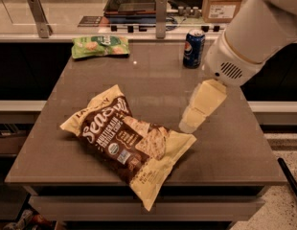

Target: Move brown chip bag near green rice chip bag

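The brown chip bag lies flat on the front half of the brown table, its dark centre showing white "Sea Salt" lettering and its cream ends pointing back-left and front-right. The small green rice chip bag lies at the table's back left corner, well apart from the brown bag. My gripper hangs from the white arm on the right, well above the table and a little to the right of the brown bag's right end. It holds nothing.
A blue soda can stands upright at the back right of the table, just behind the arm. A counter with a cardboard box and metal posts runs behind the table. The floor drops away at right.
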### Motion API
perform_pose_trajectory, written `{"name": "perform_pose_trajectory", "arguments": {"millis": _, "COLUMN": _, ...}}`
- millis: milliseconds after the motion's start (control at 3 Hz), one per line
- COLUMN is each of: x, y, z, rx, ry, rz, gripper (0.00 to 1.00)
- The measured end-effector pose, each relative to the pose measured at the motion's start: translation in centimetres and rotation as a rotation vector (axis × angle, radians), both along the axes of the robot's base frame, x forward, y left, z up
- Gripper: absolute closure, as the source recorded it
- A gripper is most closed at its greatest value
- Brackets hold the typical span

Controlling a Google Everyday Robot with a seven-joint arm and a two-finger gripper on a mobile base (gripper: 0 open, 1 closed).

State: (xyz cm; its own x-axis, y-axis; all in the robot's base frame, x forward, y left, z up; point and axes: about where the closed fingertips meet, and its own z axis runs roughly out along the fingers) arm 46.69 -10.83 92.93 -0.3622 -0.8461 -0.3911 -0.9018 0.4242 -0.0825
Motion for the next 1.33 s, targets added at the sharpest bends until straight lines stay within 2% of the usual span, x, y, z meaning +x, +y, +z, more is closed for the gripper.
{"name": "perform_pose_trajectory", "arguments": {"millis": 333, "x": -0.6, "y": 2.7, "z": -1.4, "rx": 0.024, "ry": 0.052, "rz": -0.043, "gripper": 0.00}}
{"name": "perform_pose_trajectory", "arguments": {"millis": 1000, "x": -1.4, "y": 8.4, "z": -3.5, "rx": 0.107, "ry": 0.130, "rz": -0.073, "gripper": 0.00}}
{"name": "perform_pose_trajectory", "arguments": {"millis": 1333, "x": -2.6, "y": 11.2, "z": -4.5, "rx": 0.133, "ry": 0.179, "rz": -0.105, "gripper": 0.00}}
